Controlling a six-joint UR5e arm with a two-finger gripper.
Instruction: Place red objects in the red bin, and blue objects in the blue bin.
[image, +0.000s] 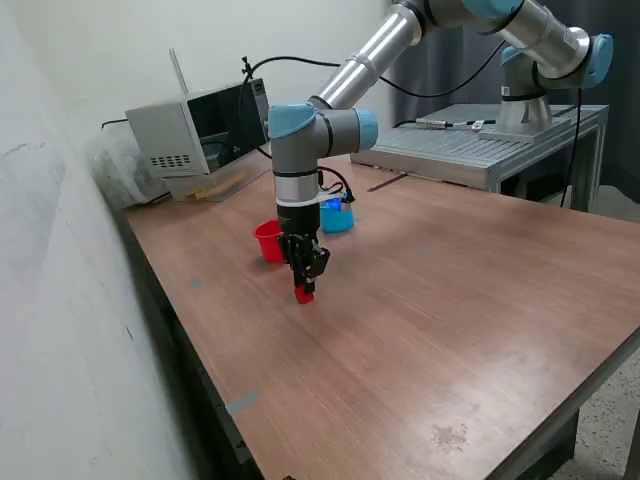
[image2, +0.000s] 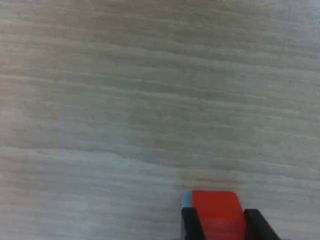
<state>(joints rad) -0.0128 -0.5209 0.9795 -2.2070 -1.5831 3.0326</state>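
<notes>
My gripper (image: 305, 288) points straight down at the wooden table (image: 430, 330), just in front of the red cup (image: 267, 241). Its fingers are closed on a small red cube (image: 304, 293), at or just above the table surface. In the wrist view the red cube (image2: 216, 216) sits between the two dark fingertips (image2: 191, 224). A thin light-blue sliver (image2: 186, 199) shows at the cube's edge; I cannot tell what it is. The light-blue cup (image: 338, 219) stands behind the arm, partly hidden by it. The second red cube and the blue cubes do not show clearly.
A grey box-shaped device (image: 195, 128) stands at the table's back, on the exterior view's left. A metal slatted platform (image: 470, 150) with the arm's base (image: 525, 100) is at the back right. A wall (image: 50, 250) runs along the left.
</notes>
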